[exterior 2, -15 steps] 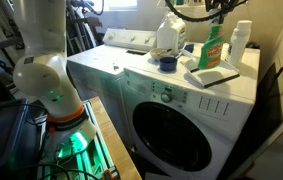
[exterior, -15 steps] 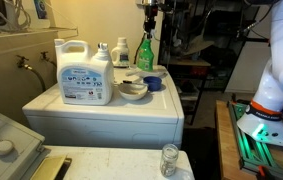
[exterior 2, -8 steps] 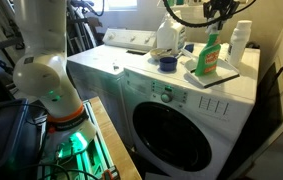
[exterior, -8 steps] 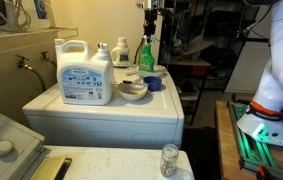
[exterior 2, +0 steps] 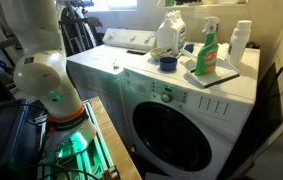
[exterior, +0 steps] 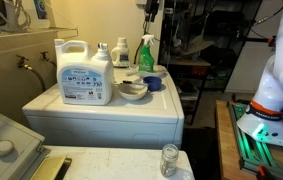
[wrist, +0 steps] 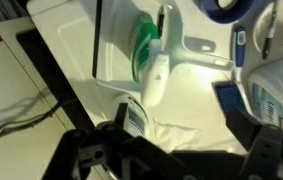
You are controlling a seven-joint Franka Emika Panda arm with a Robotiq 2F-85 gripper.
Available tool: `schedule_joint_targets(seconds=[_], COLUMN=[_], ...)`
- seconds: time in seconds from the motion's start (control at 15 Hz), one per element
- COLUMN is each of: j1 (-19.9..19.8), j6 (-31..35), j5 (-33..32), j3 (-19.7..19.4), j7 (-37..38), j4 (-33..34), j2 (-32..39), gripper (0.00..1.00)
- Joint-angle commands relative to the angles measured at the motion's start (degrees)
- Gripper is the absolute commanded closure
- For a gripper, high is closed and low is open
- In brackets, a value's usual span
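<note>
A green spray bottle (exterior: 146, 53) with a white trigger head stands upright on a flat white tray (exterior 2: 217, 77) on top of the white washing machine (exterior 2: 121, 70). The bottle (exterior 2: 209, 52) stands free, with nothing touching it. My gripper (exterior: 149, 9) hangs open straight above it, clear of the trigger head, at the top edge of an exterior view. In the wrist view I look down on the bottle (wrist: 149, 55) from above; the gripper (wrist: 181, 118) has its dark fingers (wrist: 121, 118) spread wide with nothing between them.
A large white detergent jug (exterior: 84, 72), a bowl (exterior: 133, 88) and a blue cup (exterior: 153, 84) share the machine top. A white bottle (exterior 2: 241, 40) stands behind the spray bottle. A glass jar (exterior: 169, 158) sits near the front. The arm's base (exterior 2: 43, 72) stands beside the machine.
The gripper has opened and let go of the green spray bottle, then risen above it. The bottle has come down onto the white tray and stands by itself.
</note>
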Motion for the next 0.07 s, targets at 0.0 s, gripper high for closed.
schedule_joint_targets(seconds=[0.0], j1=[0.2], j6=[0.1], j5=[1.6], j3=[0.5], j7=[0.0], j4=[0.0], j2=[-2.4], gripper=[0.00])
